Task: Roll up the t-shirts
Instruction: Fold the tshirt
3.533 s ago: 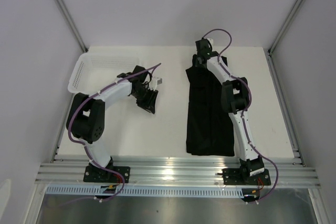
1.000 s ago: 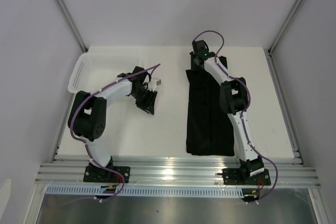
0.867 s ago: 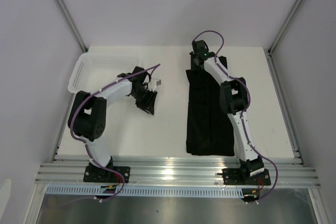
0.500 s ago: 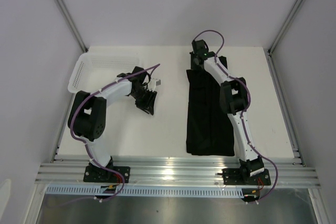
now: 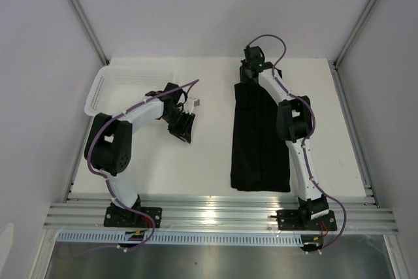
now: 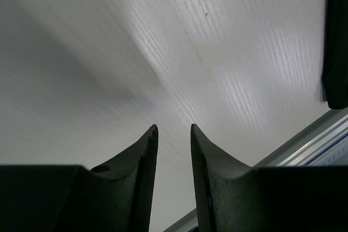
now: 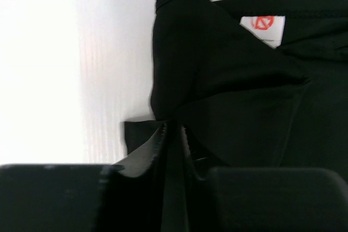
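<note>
The black t-shirt (image 5: 260, 142) lies folded into a long strip on the right half of the table, neck end far from me. My right gripper (image 5: 251, 72) is at that far end, shut on a fold of the cloth. In the right wrist view the jaws (image 7: 174, 129) pinch black fabric, which bunches up beside the pale label (image 7: 262, 25). My left gripper (image 5: 184, 130) hovers over bare table left of the shirt. It (image 6: 173, 129) is open with nothing between its fingers. The shirt's edge (image 6: 337, 36) shows at the right of the left wrist view.
A white mesh basket (image 5: 116, 85) stands at the back left, behind the left arm. The metal rail (image 5: 215, 213) runs along the near table edge. Grey walls close in the sides and back.
The right gripper has shifted slightly farther back and to the right with the shirt's neck end pinched, bunching the cloth there. The left arm has not moved.
</note>
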